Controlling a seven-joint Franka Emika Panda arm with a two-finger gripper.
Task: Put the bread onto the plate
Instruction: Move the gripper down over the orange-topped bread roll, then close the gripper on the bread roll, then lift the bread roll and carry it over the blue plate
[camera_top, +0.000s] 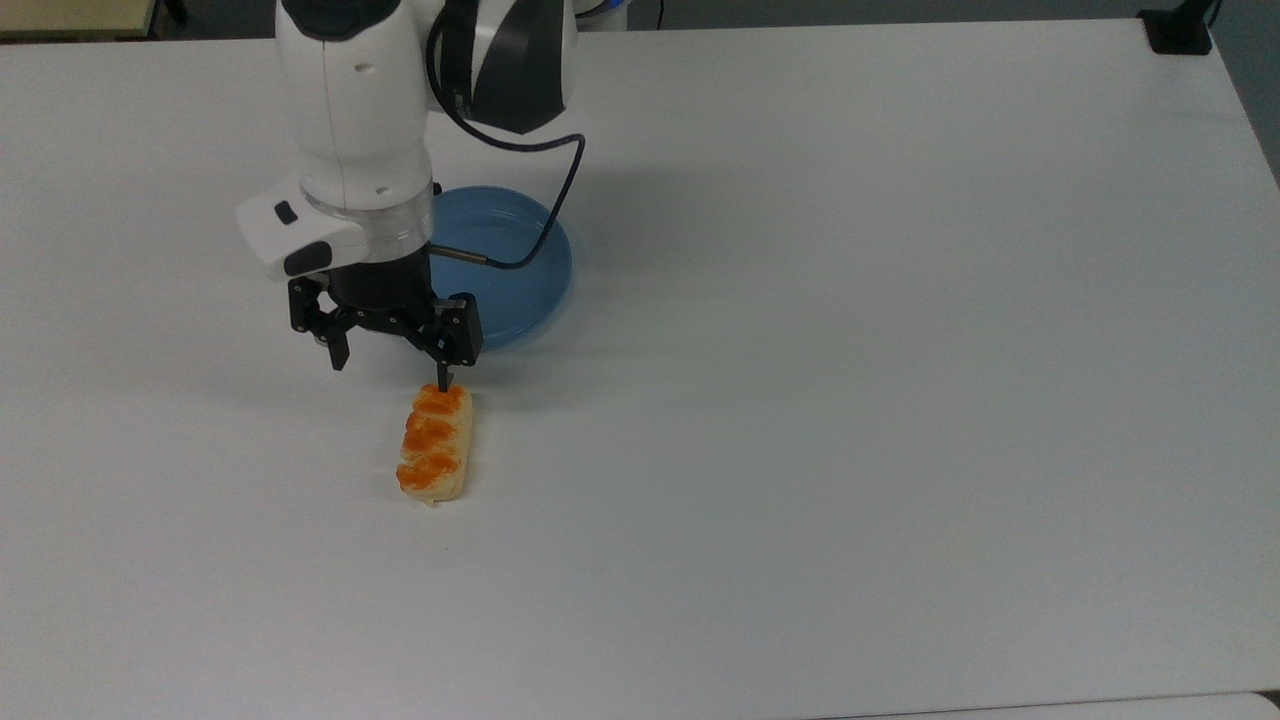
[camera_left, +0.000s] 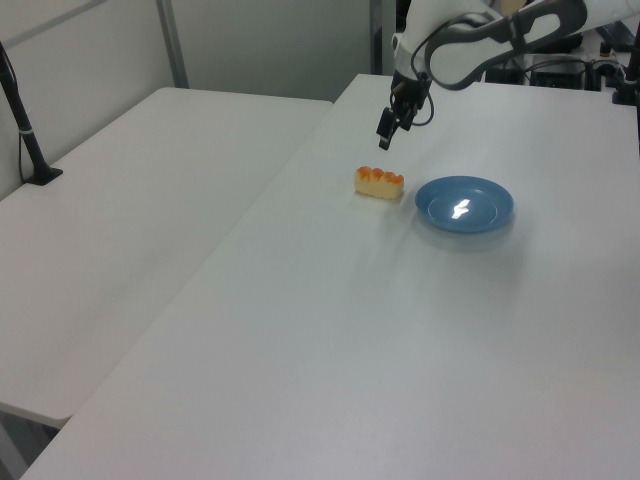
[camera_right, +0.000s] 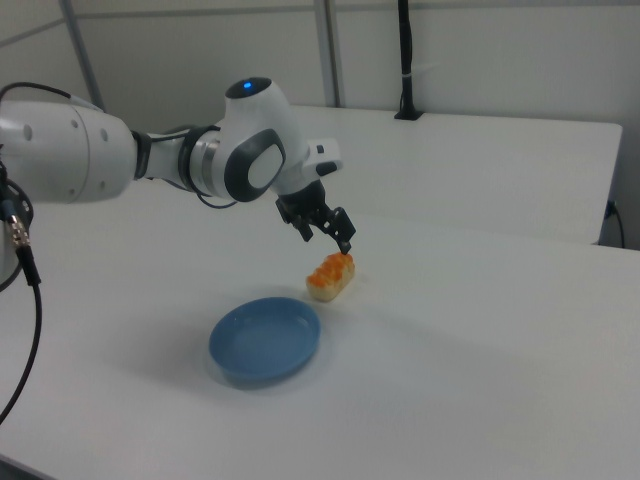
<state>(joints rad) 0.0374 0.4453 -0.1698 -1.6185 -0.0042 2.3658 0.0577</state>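
The bread (camera_top: 436, 443) lies flat on the white table (camera_top: 850, 400), just off the light-blue plate (camera_top: 520, 270) and not touching it, sitting below the plate in the top view and at the left view's left of it (camera_left: 380, 182). Here is the gripper (camera_top: 392, 372) hanging in the air above the gap between plate and bread, fingers (camera_top: 339, 353) spread wide apart and holding nothing, one fingertip over the bread's end nearest the plate. In the right view the gripper (camera_right: 328, 236) hovers just above the bread (camera_right: 331, 275), with the plate (camera_right: 265, 340) near the right view's bottom left.
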